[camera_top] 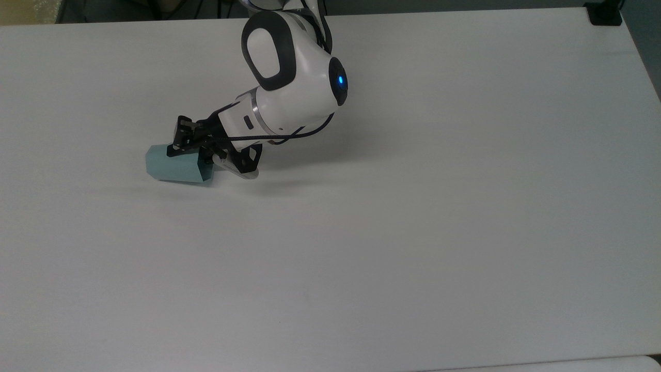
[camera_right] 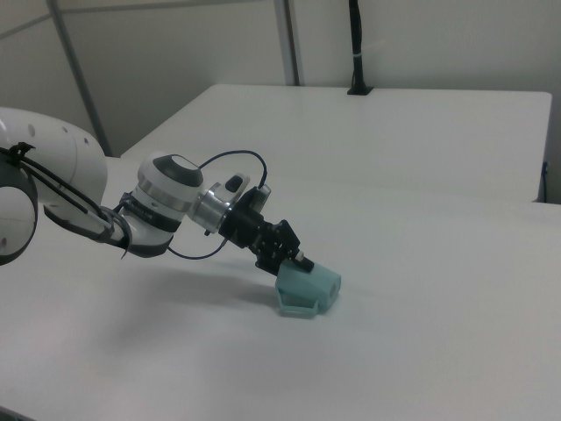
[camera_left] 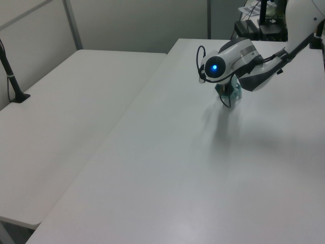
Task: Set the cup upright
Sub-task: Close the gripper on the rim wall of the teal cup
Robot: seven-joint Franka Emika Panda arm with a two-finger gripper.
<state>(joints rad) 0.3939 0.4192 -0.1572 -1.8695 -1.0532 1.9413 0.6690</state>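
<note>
end effector (camera_right: 294, 263) clamped on cup (camera_right: 308, 289) rim; cup on its side, tilted

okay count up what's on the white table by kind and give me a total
Cups: 1, the pale teal cup lying on its side.
Robot grippers: 1, the gripper at the cup's rim.
Total: 2.

White tables (camera_left: 76, 127), grey walls (camera_right: 175, 44)

The pale teal faceted cup (camera_top: 175, 166) (camera_right: 308, 288) lies on its side, apparently slightly tipped.
</note>
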